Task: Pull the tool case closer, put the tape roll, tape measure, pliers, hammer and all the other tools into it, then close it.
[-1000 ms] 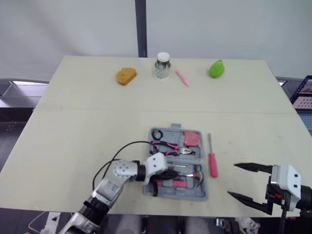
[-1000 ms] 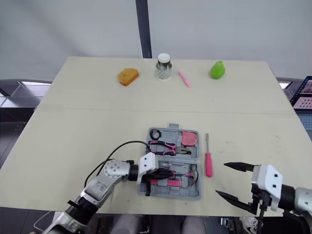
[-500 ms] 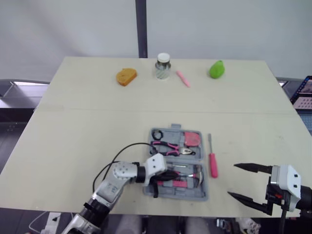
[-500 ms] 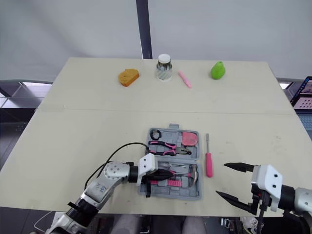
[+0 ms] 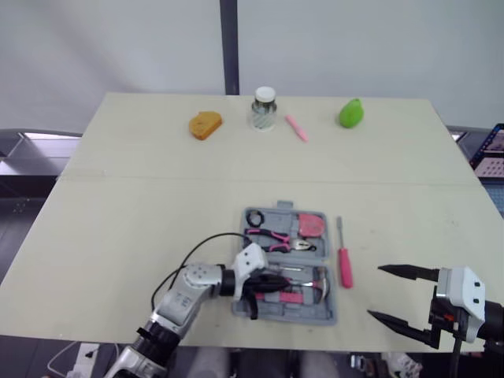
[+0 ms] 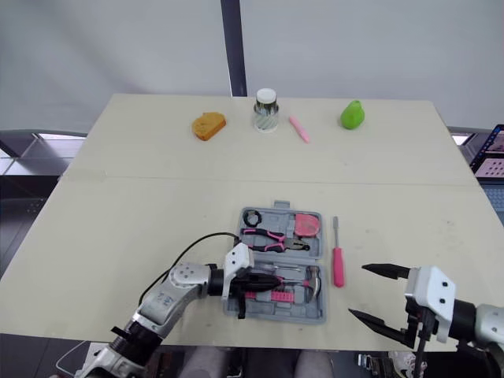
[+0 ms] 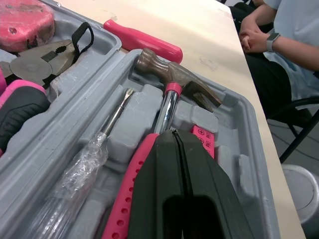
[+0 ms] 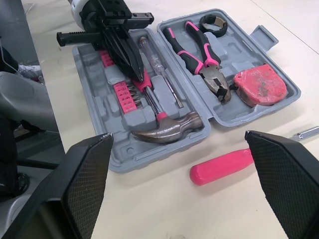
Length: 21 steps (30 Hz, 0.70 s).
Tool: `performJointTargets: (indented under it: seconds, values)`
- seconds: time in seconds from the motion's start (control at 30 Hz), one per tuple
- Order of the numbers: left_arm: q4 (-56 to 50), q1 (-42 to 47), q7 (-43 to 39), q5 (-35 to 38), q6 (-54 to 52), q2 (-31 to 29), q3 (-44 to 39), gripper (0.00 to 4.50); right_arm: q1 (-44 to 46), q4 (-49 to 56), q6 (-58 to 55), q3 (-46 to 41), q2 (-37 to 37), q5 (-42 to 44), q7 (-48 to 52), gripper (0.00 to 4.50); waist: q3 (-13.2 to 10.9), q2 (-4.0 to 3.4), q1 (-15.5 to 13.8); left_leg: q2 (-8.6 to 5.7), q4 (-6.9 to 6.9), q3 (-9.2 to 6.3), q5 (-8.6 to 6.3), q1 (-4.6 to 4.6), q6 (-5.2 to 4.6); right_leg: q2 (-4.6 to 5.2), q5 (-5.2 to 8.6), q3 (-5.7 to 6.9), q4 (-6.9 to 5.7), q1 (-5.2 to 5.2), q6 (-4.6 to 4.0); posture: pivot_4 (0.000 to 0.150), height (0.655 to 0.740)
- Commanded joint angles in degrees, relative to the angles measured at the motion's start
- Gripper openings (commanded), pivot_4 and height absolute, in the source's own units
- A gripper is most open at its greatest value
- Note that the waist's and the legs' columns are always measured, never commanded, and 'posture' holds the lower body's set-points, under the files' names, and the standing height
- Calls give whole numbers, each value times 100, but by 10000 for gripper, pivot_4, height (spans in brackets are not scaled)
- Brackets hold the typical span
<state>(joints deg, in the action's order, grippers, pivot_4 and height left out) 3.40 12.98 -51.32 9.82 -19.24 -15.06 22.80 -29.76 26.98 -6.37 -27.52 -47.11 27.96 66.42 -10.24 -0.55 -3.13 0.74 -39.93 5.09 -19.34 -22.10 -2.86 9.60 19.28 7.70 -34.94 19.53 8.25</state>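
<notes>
Nearest, to the right of the open tool case [image 5: 282,307], the right gripper [image 5: 375,291] hangs over the table [image 5: 142,205] edge with its fingers spread wide, holding nothing. The left gripper [image 7: 173,133] reaches into the case's near half from the left, fingers pressed together, tips just over the pink handle of the hammer [image 7: 172,84], which lies in its slot. In the case's far half sit the pliers [image 8: 199,50], tape measure [image 8: 259,84] and tape roll [image 8: 212,22]. A pink screwdriver [image 5: 344,264] lies on the table just right of the case. Well beyond the case stand a jar [image 5: 264,108] and a green object [image 5: 350,112]
</notes>
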Motion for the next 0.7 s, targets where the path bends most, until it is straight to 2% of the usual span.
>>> performJointTargets:
  seconds: [0.03, 0.33, 0.7]
  values:
    - [499, -126, 78, -171, -281, -26, 155, 155, -42, 183, -5, -174, 31, 80, -44, 45000, 0, 0, -2, 0, 0, 0, 0, 0, 0, 0, 0, 0, 0, 0, 0, 1500, 6950]
    - [669, -100, 152, -146, -398, 102, 141, 155, -59, 188, -15, -203, 9, 92, -54, 45000, 27, -7, -67, -1, -1, 0, -11, 2, -5, 5, -1, -5, 11, -8, 2, 1500, 6950]
    - [843, -56, 260, 165, -1036, 285, -126, 155, -65, 240, -56, -202, 9, 111, -86, 45000, 55, -13, -105, -1, -2, 3, -13, 2, -7, 5, -3, -6, 19, -9, 5, 1500, 6950]
